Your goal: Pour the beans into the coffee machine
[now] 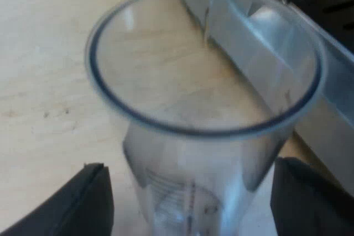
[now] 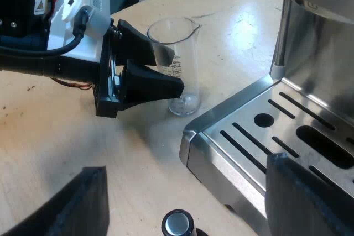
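Observation:
A clear measuring glass [image 1: 204, 131] with printed marks stands upright on the wooden table beside the espresso machine's base [image 1: 332, 109]. I see no beans in it. My left gripper [image 1: 188, 167] is open, one black finger on each side of the glass's lower body; one finger looks close to the wall and the other stands off it. From the right wrist view the same glass [image 2: 180, 100] stands at the corner of the machine's metal drip tray [image 2: 276, 131], with the left gripper [image 2: 171, 70] around it. My right gripper [image 2: 188, 203] hangs open above the table and the tray's corner, holding nothing.
A small round black knob with a shiny cap [image 2: 178, 224] sits on the table under my right gripper, close to the drip tray's corner. The machine's steel column [image 2: 282, 31] rises at the tray's far side. Bare wood [image 2: 50, 136] lies beyond the left arm.

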